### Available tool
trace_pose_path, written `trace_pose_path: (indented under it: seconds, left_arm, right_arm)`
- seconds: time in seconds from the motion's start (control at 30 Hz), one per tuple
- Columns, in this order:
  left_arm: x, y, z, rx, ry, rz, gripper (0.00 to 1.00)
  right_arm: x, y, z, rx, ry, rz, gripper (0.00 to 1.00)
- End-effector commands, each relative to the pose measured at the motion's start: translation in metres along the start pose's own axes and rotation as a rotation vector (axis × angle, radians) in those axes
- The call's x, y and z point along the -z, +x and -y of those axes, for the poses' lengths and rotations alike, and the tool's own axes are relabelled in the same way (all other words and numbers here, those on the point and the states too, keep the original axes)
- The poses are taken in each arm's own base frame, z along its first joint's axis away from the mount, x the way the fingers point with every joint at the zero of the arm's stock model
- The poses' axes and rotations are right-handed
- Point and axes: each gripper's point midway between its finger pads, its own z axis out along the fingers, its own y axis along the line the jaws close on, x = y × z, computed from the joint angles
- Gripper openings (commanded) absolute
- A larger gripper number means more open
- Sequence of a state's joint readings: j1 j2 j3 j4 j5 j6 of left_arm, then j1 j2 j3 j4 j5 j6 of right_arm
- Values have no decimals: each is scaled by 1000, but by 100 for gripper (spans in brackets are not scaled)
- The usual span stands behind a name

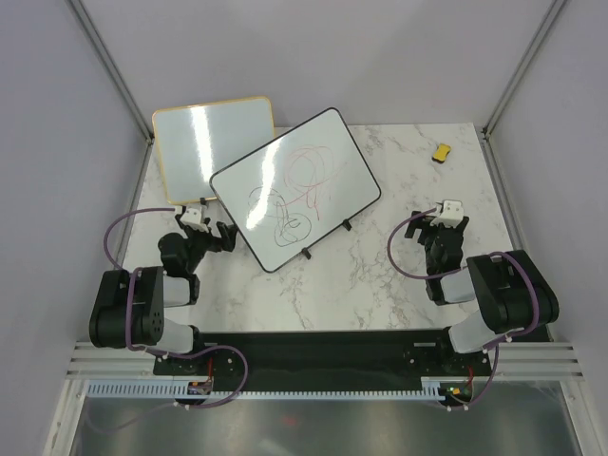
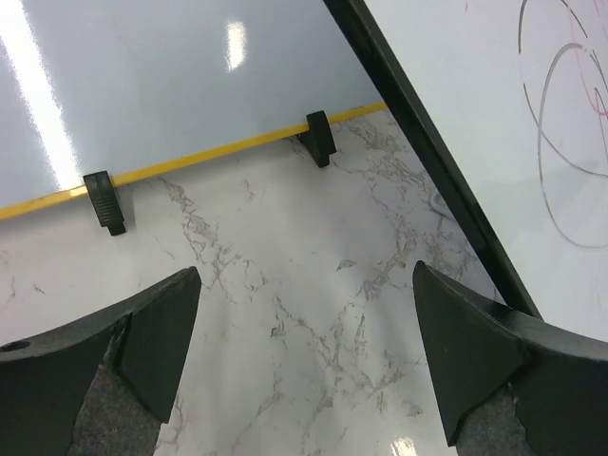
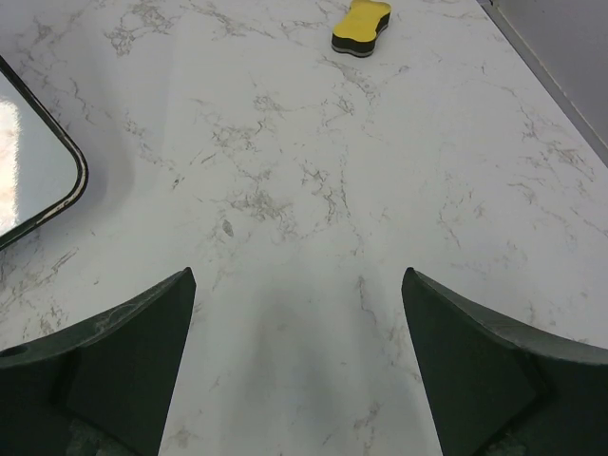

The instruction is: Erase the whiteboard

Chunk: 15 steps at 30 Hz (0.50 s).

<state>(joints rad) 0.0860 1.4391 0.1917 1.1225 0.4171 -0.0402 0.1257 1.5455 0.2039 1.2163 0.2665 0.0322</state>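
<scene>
1. Left gripper [image 2: 304, 280]: open, empty, just beside the whiteboard's left edge.
2. Whiteboard [image 1: 294, 187]: scribbled on, angled mid-worktop [image 1: 380, 275].
3. Right gripper [image 3: 299, 277]: open, empty, well short of the yellow eraser [image 1: 442, 152] at the far right.

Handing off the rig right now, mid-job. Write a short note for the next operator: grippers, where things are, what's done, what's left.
Left gripper: open, empty, low over the table near the whiteboard's left edge.
Right gripper: open, empty, facing the eraser.
Whiteboard: mid-table, propped on its feet, beside the smaller orange-framed board.
Yellow eraser: lying far right on the table, not held.
Done: nothing visible; red and dark scribbles cover the whiteboard.
Left: grasp the eraser, likely with the right gripper, then wipe off all the marks.
</scene>
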Motion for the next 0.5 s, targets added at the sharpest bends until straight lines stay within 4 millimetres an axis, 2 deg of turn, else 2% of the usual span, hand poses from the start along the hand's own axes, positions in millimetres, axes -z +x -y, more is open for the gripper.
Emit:
trace_pose_path:
  seconds: [0.0,0.13,0.23,0.33,0.4,0.47]
  left_arm:
    - [-6,-19,-5,-88,-15,51,99]
    - [-6,-20,-5,-90,-16,53,99]
    - [-4,-22,-4,-88,-14,71,99]
    - [-2,-28,-13,-51,-68,74,99]
    - [-2,-32,-15,-43,-73,67,99]
    - [-2,-32,-15,-30,-69,43,99]
  right_arm:
    - [-7,-15,-3,-12,-16,42,98]
    - [-5,-18,-2,-14,-18,54,98]
    - [-4,-34,3,-27,16,56,98]
    - [-3,-55,12,-68,79,44,98]
    - [-5,-74,9,-107,73,51,98]
    - [-5,-78,5,-111,58,6,98]
